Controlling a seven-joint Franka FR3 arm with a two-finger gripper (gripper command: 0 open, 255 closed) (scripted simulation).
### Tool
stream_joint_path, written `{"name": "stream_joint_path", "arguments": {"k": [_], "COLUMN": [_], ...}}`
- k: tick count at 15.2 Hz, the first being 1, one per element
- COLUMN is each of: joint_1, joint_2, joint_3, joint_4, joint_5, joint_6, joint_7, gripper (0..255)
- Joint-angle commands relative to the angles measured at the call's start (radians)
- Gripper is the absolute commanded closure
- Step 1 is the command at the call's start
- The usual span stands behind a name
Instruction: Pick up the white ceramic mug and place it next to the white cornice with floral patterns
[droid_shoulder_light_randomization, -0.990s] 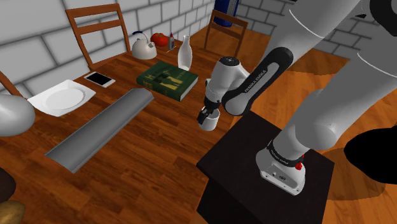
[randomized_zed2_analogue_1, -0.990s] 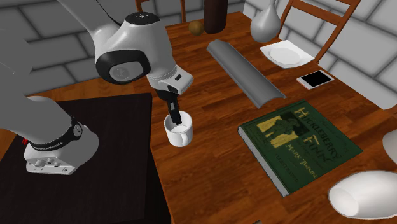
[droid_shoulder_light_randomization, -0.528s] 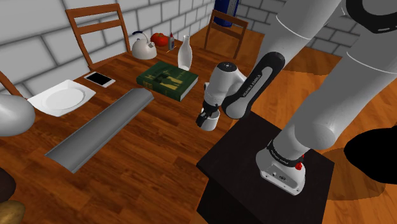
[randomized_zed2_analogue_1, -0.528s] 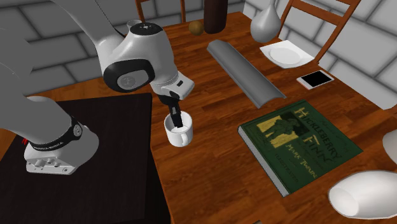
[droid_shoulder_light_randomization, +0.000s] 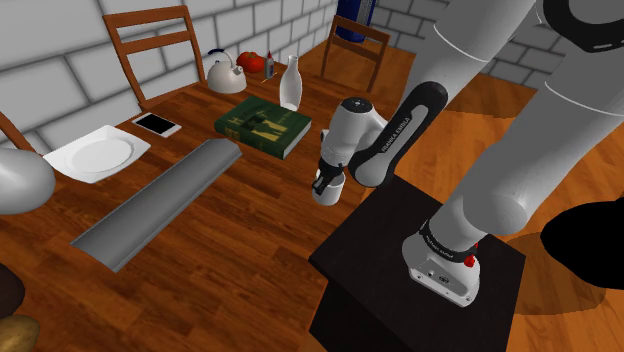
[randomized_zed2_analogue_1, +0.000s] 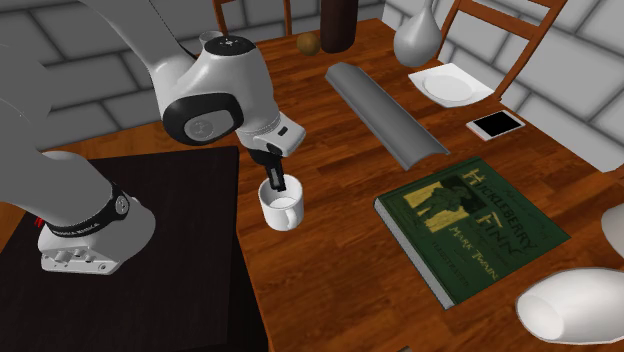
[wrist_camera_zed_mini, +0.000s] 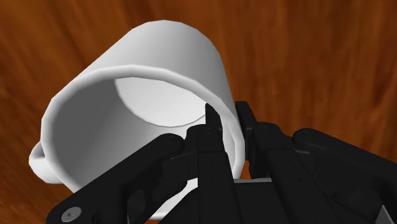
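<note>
**Shoulder view:** white mug (droid_shoulder_light_randomization: 328, 190) is at the table (droid_shoulder_light_randomization: 230, 265) edge nearest the stand (droid_shoulder_light_randomization: 420, 270), directly under the gripper (droid_shoulder_light_randomization: 322, 182), which comes at it from above. The cornice (droid_shoulder_light_randomization: 160, 200), drawn plain grey, lies well apart toward this view's left. Its long axis runs from lower left up to the right, upper end near the green book (droid_shoulder_light_randomization: 262, 125). Bare wood btwn mug and cornice.

**Second exterior view:** gripper (randomized_zed2_analogue_1: 277, 185) dips into the mug (randomized_zed2_analogue_1: 283, 212) at the rim, a black finger inside. Mug is upright; can't tell if its base touches the table or is just off it. Cornice (randomized_zed2_analogue_1: 385, 115) is up and to this view's right, one long side turned roughly toward the mug. No floral pattern to be seen.

**Wrist view:** fingers (wrist_camera_zed_mini: 213, 130) are clamped on the mug (wrist_camera_zed_mini: 159, 57) wall, one inside, one outside, wall pinched btwn, no gap showing. Handle sits approx across the opening from the grip.

Grasp looks made. Next move prob. = lift, carry across to the cornice's near long side, set down beside it, not on it. Rim pinch is off-centre, so the mug may tilt in transit.
</note>
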Motion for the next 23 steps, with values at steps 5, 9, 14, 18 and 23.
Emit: {"name": "stream_joint_path", "arguments": {"k": [5, 9, 14, 18, 23], "joint_1": [0.000, 0.006, 0.034, 0.048, 0.059], "joint_2": [0.000, -0.066, -0.172, -0.251, -0.343], "joint_3": [0.000, 0.016, 0.006, -0.002, -0.010], "joint_4": [0.000, -0.009, -0.014, -0.011, 0.000], "joint_5": [0.000, 0.086, 0.154, 0.179, 0.195], "joint_6": [0.000, -0.056, -0.156, -0.238, -0.340], "joint_7": [0.000, -0.064, -0.115, -0.134, -0.147], "gripper": [255, 255, 255, 255, 255]}}
